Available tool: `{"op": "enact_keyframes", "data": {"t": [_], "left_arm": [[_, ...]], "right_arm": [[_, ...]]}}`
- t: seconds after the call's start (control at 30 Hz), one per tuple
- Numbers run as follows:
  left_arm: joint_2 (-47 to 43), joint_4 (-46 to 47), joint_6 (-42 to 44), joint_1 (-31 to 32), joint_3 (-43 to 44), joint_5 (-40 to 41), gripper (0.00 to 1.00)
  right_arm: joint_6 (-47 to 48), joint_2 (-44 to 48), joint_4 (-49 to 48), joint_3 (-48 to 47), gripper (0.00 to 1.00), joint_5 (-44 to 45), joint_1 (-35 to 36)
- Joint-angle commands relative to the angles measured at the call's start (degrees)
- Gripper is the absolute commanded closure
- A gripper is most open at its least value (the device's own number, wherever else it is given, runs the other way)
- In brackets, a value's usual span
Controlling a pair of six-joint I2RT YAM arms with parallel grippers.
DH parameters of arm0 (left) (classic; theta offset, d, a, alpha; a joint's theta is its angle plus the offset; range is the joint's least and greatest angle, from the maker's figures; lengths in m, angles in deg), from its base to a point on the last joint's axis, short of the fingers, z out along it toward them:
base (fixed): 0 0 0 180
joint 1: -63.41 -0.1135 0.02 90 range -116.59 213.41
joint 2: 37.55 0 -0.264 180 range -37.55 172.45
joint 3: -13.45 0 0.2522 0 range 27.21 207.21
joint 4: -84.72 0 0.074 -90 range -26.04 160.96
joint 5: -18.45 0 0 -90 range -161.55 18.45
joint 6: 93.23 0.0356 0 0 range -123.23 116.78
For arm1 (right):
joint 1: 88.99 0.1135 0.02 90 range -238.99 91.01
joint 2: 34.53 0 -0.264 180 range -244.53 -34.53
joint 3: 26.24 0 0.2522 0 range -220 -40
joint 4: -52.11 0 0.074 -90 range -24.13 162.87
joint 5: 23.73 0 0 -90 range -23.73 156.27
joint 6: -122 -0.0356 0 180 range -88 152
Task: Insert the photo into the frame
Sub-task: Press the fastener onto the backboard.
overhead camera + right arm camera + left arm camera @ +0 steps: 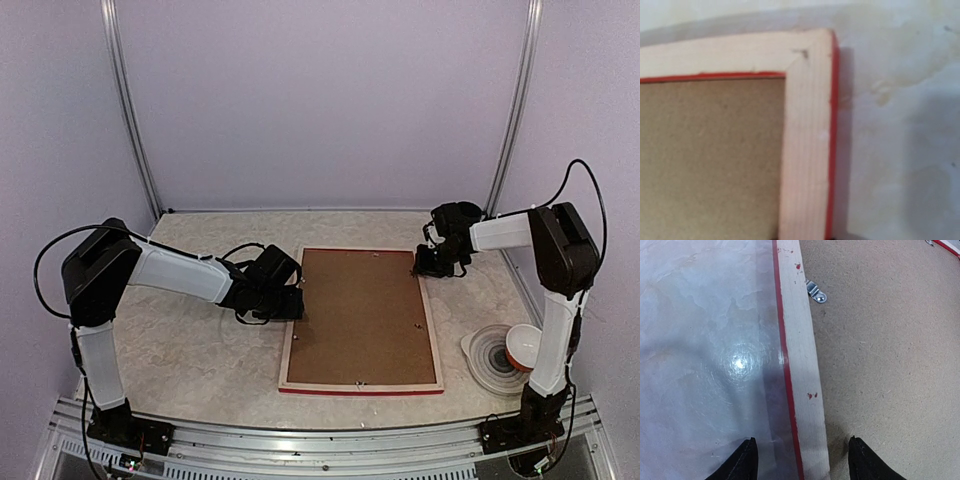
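Where the left gripper (802, 460) hangs low over the left rail of the frame (288, 350), its jaws stand apart and hold nothing. One of its black fingertips (745, 462) is over the table (190, 340), just outside the rail's red outer edge. The other is over the brown backing board (360, 315) inside it, so the pale wooden rail runs between the two. Whether either tip touches what lies under it cannot be told. Further along that rail, a small metal clip (816, 291) sits on the board, right against the wood.

The right gripper (437, 263) is down at the frame's far right corner. Its wrist view is blurred and shows only the mitred corner, the red edge and the table beside it. From above the fingers are too small to read, so I cannot tell whether it is open or closed.

The frame lies flat in the middle of the table, bare-wood back upward, its long sides running away from the arms and a red strip showing along the near short side. The backing board fills its opening.

To the right of the frame's near corner and apart from it, by the right arm's base, sits a clear ringed dish (492, 355). A white bowl (522, 345) with a red-orange rim is at the dish's right side, partly behind the arm
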Motion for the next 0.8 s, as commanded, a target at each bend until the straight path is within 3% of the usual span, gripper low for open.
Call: {"op": "enact_keyframes", "data": {"t": [0.0, 0.23, 0.47, 0.77], "left_arm": [[-0.90, -0.05, 0.01, -0.44, -0.84, -0.41, 0.39], [-1.22, -0.12, -0.08, -0.44, -0.92, -0.24, 0.39], [-1.66, -0.21, -0.16, -0.44, -1.27, -0.07, 0.39], [-1.70, 0.06, -0.28, -0.36, -1.27, -0.31, 0.39]], "right_arm": [[1.47, -3.88, 4.87, 0.77, 0.76, 0.58, -0.08], [1.56, -3.08, 5.20, 0.47, 0.72, 1.35, -0.08], [0.08, 3.75, 3.76, 0.95, 0.65, 0.62, -0.08], [-0.77, 4.95, 3.71, 1.29, 0.53, -4.17, -0.03]]}}
